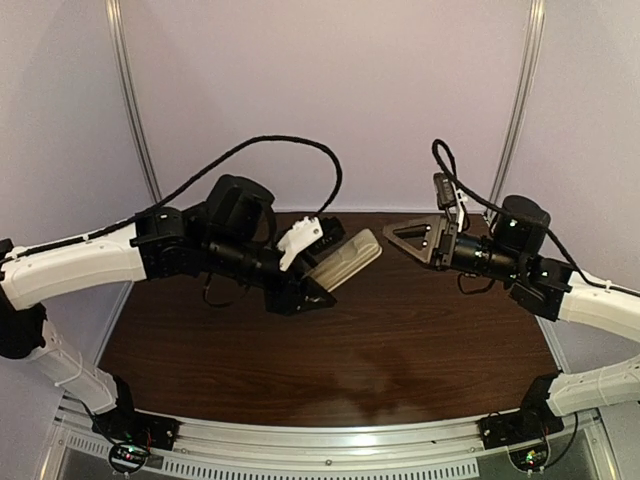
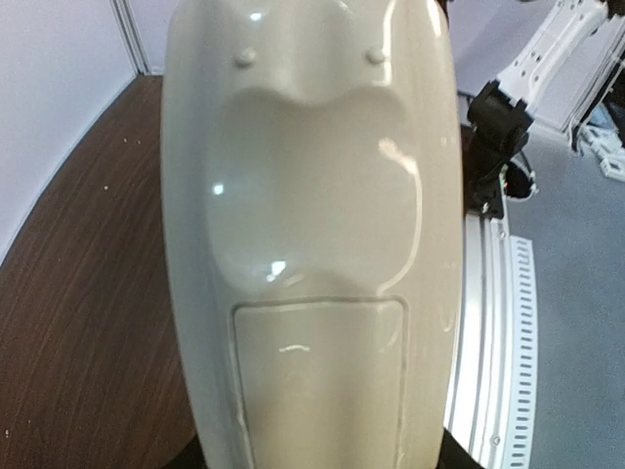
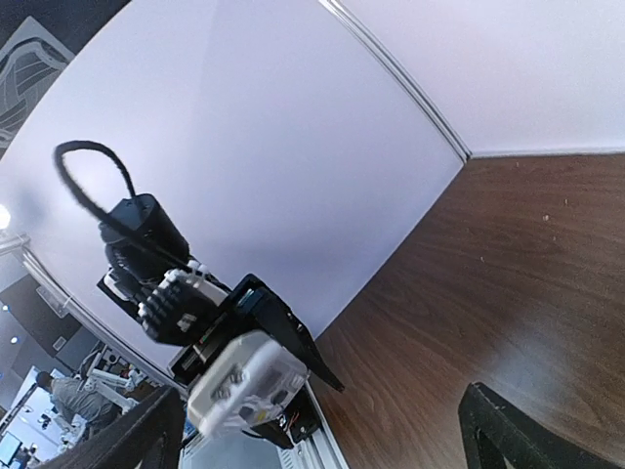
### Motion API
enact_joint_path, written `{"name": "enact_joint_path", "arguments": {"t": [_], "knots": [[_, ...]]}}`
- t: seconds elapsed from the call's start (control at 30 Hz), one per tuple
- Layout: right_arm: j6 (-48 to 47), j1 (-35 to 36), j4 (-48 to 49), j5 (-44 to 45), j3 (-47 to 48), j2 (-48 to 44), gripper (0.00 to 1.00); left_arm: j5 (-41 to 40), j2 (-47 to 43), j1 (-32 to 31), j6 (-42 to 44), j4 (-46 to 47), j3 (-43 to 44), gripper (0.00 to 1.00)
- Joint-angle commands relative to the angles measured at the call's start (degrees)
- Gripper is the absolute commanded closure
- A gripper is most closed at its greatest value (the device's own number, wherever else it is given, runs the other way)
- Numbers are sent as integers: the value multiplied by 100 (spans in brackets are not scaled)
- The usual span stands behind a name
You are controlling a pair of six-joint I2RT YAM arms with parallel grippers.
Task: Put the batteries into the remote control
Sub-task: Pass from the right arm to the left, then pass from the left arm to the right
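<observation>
Right, remote control (image 1: 348, 258) is up off the table (image 1: 400, 350), hanging over its far-middle part, tilted, free end aimed twd the table's back-right. Left gripper (image 1: 322, 268) has it clamped by the lower end, fingers pinching across the body. L wrist cam: the plain grey-beige back fills the view, w/ a rectangular panel (image 2: 322, 391) outlined at the near end, sitting flush. Two small bumps at the far end, a shallow dished area mid-body. R wrist cam catches the other side, a white face w/ small buttons. Right gripper (image 1: 420, 230) hovers over the table's far-right part, pointed across twd the remote, nothing in it. Its fingers (image 3: 518, 435) are spread wide, one in each bottom corner of its own view, the left gripper and some table between them. Both arms reach in over the table's side edges. A black cable (image 1: 290, 142) loops high over the left arm, above the table's back edge.
</observation>
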Motion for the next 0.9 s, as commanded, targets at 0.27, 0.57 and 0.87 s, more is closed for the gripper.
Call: {"name": "enact_joint_path", "arguments": {"t": [0.27, 0.57, 0.87], "knots": [[-836, 20, 1511, -869, 558, 36, 0, 2763, -920, 709, -931, 1918, -442, 74], [-1202, 485, 1325, -815, 1435, 635, 0, 3515, -930, 716, -1568, 2968, -666, 74], [-1610, 1169, 795, -481, 2039, 1002, 2, 3335, -787, 717, -1638, 3050, -683, 74]]}}
